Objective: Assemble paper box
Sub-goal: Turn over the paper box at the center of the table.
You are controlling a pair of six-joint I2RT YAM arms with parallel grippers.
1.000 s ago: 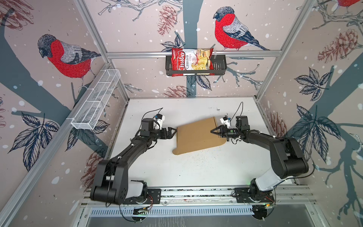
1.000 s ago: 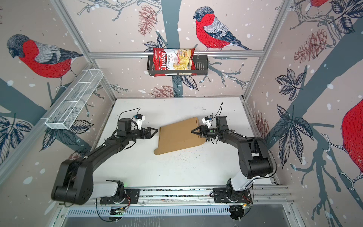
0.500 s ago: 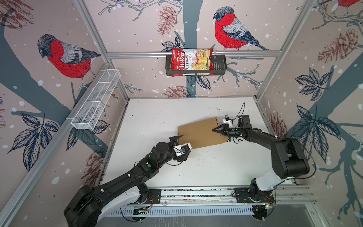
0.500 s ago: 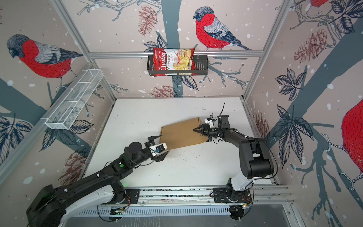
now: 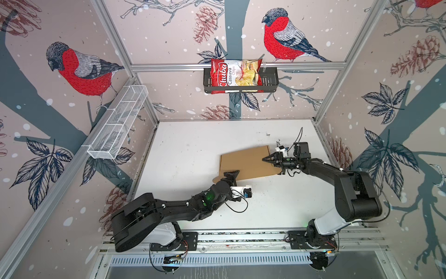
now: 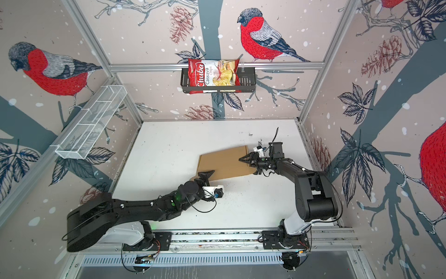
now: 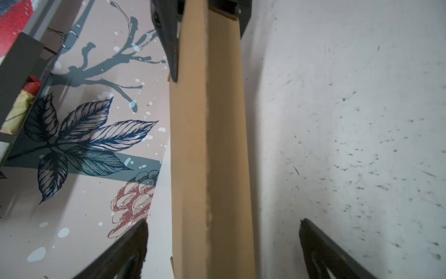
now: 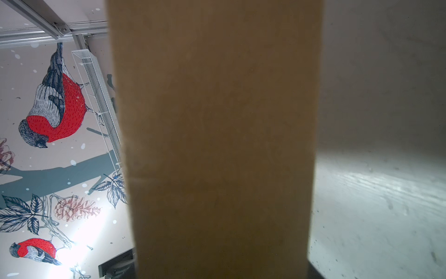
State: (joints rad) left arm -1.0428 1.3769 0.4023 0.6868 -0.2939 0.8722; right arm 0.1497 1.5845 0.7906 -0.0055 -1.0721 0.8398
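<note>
The paper box [image 5: 246, 164] [image 6: 224, 164] is a flat brown cardboard shape held up over the middle of the white table. My right gripper [image 5: 266, 160] [image 6: 243, 160] holds its right end, one finger over the top face. In the right wrist view the cardboard [image 8: 217, 145] fills the space between the jaws of the right gripper [image 8: 222, 265]. My left gripper [image 5: 228, 176] [image 6: 205, 175] stands open at the box's near left corner. In the left wrist view the box [image 7: 210, 145] runs edge-on between the spread fingers [image 7: 130, 248] of the left gripper [image 7: 223, 221], untouched.
A red chips bag [image 5: 235, 75] sits in a black basket on the back wall. A white wire basket [image 5: 118, 125] hangs on the left wall. The white table [image 5: 193, 149] has walls on three sides and a rail along the front.
My left arm has swung from the box's left side round to its near left corner. The box has barely moved with the right gripper, and its left flap still shows.
</note>
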